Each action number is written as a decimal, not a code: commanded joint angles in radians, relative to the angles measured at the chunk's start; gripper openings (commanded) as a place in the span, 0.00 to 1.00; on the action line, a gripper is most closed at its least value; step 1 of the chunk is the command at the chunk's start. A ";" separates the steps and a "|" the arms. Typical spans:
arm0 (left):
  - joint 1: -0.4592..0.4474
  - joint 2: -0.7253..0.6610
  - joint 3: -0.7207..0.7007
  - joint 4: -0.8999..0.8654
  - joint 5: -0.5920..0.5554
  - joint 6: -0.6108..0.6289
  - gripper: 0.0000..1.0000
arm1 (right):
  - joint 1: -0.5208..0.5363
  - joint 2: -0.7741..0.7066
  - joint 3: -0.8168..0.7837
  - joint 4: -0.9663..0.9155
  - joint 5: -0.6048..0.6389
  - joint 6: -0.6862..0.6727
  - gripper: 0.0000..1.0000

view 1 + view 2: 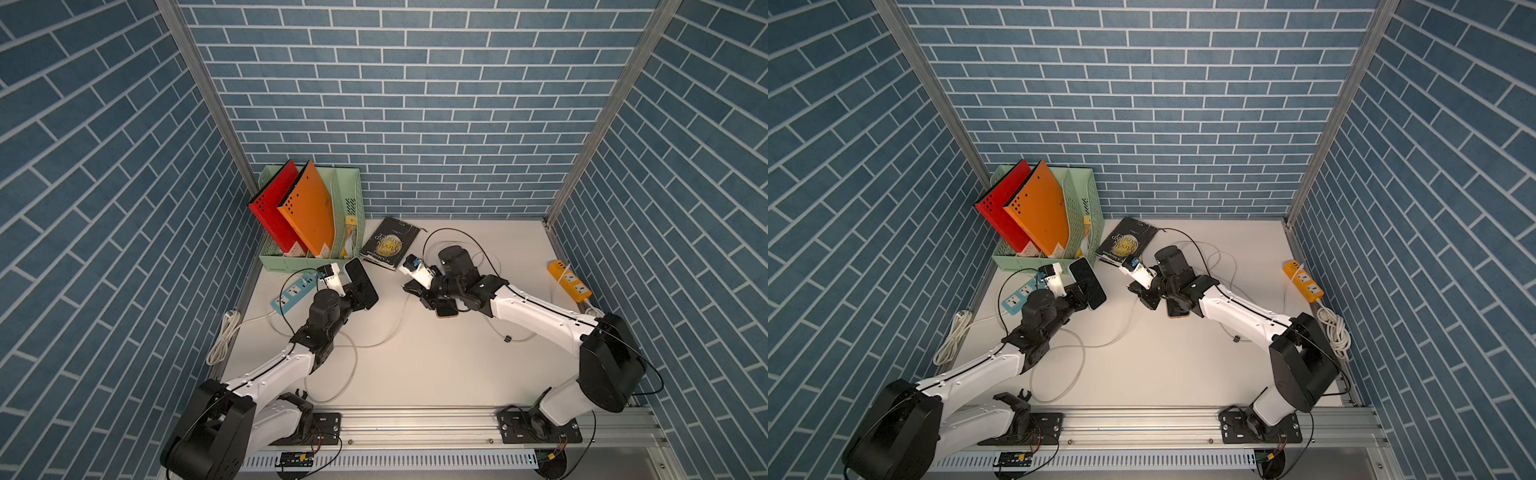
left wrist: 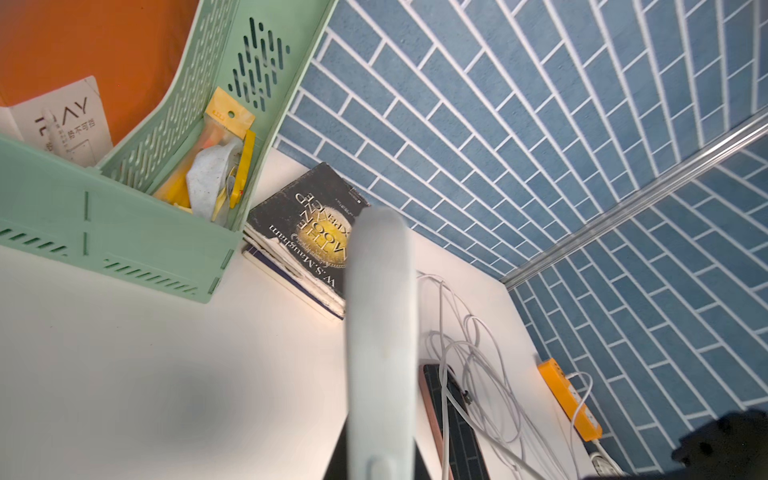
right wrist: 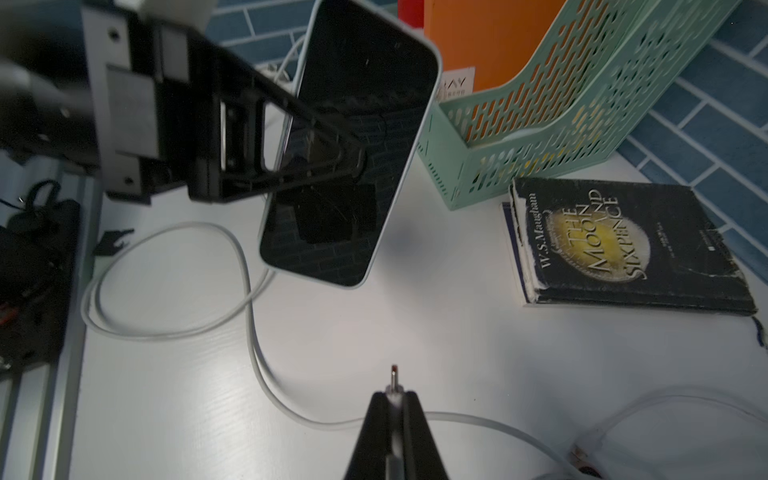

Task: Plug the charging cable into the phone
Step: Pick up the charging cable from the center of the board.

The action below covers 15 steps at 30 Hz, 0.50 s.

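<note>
1. Right hand (image 3: 394, 400) pinches the plug (image 3: 393, 376) of the charging cable (image 3: 254, 349), with the metal tip poking out in front.
2. Left hand (image 3: 353, 162) is clamped across the phone (image 3: 374, 83), holding it tilted above the tabletop (image 3: 415, 324).
3. Both pickups look done. Plug and phone are well apart, so lining the tip up with the port and pushing it in remain.

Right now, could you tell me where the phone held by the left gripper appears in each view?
Top view: phone left of centre.
Top view: phone likewise left of centre.
Left wrist: phone's pale blurred edge, centre to bottom.
Right wrist: phone's dark screen, upper middle.
Shared landmark: the black book, in all four.
</note>
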State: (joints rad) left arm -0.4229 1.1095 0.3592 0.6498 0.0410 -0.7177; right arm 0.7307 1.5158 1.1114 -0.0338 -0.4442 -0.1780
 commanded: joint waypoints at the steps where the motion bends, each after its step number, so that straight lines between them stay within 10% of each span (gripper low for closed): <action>1: 0.006 -0.051 -0.046 0.265 0.048 0.009 0.00 | -0.056 -0.086 -0.031 0.198 -0.168 0.253 0.00; 15: 0.021 -0.060 -0.066 0.392 0.145 0.043 0.00 | -0.202 -0.119 0.367 0.463 -0.214 0.619 0.00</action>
State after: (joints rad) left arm -0.4103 1.0538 0.2958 0.9314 0.1623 -0.6945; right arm 0.5510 1.3636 1.3407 0.3241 -0.6876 0.3351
